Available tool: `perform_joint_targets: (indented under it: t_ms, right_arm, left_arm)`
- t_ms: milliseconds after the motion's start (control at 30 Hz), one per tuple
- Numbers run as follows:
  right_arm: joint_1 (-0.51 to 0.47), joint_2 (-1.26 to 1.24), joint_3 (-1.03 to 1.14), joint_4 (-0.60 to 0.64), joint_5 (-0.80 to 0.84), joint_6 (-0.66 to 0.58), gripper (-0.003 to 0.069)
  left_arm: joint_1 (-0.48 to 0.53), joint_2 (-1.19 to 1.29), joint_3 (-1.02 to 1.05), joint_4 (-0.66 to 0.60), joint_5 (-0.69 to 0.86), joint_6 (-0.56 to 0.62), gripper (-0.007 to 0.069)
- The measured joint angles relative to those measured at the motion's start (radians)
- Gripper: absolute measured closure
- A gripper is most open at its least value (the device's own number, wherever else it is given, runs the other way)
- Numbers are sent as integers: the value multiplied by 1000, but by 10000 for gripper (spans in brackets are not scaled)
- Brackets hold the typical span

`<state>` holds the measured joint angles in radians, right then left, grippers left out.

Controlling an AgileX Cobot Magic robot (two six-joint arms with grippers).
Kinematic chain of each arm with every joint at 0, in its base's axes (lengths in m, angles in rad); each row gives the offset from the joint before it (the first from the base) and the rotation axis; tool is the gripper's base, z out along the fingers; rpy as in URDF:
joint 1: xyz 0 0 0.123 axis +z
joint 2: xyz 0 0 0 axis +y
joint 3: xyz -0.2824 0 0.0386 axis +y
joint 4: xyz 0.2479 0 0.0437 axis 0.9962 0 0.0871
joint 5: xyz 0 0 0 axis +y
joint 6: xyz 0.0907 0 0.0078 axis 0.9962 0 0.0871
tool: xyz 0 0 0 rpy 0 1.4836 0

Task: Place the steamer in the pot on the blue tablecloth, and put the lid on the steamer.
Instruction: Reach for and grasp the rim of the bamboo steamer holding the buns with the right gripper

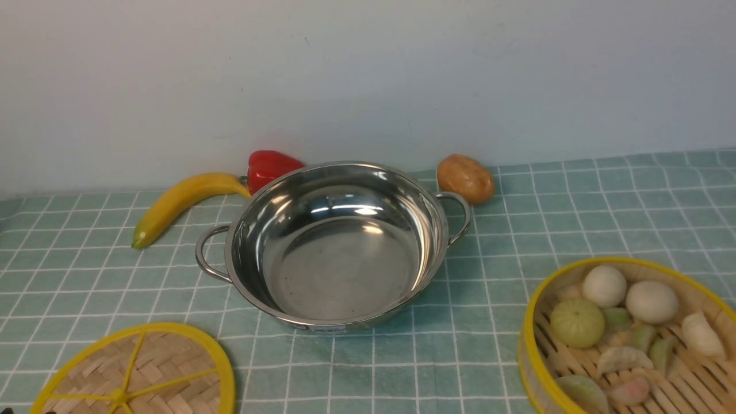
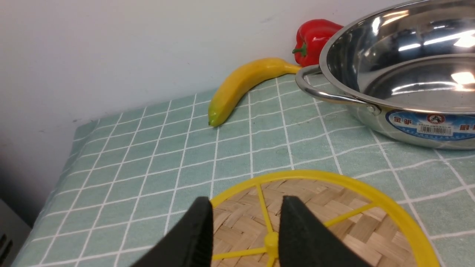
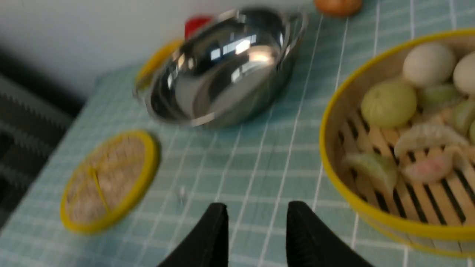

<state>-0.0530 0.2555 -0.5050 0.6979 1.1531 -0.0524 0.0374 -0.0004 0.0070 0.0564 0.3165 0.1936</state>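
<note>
The steel pot point(image 1: 336, 247) stands empty in the middle of the blue tablecloth point(image 1: 575, 213). The steamer point(image 1: 632, 339) with toy buns and dumplings sits at the front right. The lid point(image 1: 138, 371) lies flat at the front left. No gripper shows in the front view. In the left wrist view my left gripper point(image 2: 246, 207) is open above the lid point(image 2: 356, 230), over a yellow spoke, holding nothing. In the right wrist view my right gripper point(image 3: 257, 211) is open over bare cloth, beside the steamer point(image 3: 400, 148), apart from its rim; the pot point(image 3: 222, 70) and lid point(image 3: 109, 181) lie beyond.
A banana point(image 1: 181, 204) and a red pepper point(image 1: 270, 167) lie behind the pot on the left by the wall. A brown potato point(image 1: 466, 178) lies behind the pot's right handle. The cloth's left edge drops off near the lid point(image 2: 55, 178).
</note>
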Motion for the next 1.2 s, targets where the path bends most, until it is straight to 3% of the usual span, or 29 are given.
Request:
perform_joint_targets:
  t_ms: [300,400,567,633,700,800,933,1067,1200]
  right_arm:
    - [0,352,-159,-122,74,-374,417]
    - [0,505,-214,-219,73,-491,417]
    - [62,653,-248,-272,71,-510,417]
    - [167,748,-266,-325,72,-509,417]
    - [207,780,-271,-352,72,-506,417]
    - [369,887,-288,-478,73,-455,417]
    - [487,948,-289,-560,74,-437,417]
    - [538,999,-291,-620,74,-411,391]
    - [549,1045,-292,-640,43,-389,305]
  left_arm:
    - [0,0,0,0,0,0,382]
    - [0,0,0,0,0,0,382]
    - [0,0,0,0,0,0,382]
    - [0,0,0,0,0,0,382]
    - [0,0,0,0,0,0,382]
    - [0,0,0,0,0,0,382]
    - [0,0,0,0,0,0,382]
    - [0,0,0,0,0,0,382]
    - [0,0,0,0,0,0,382]
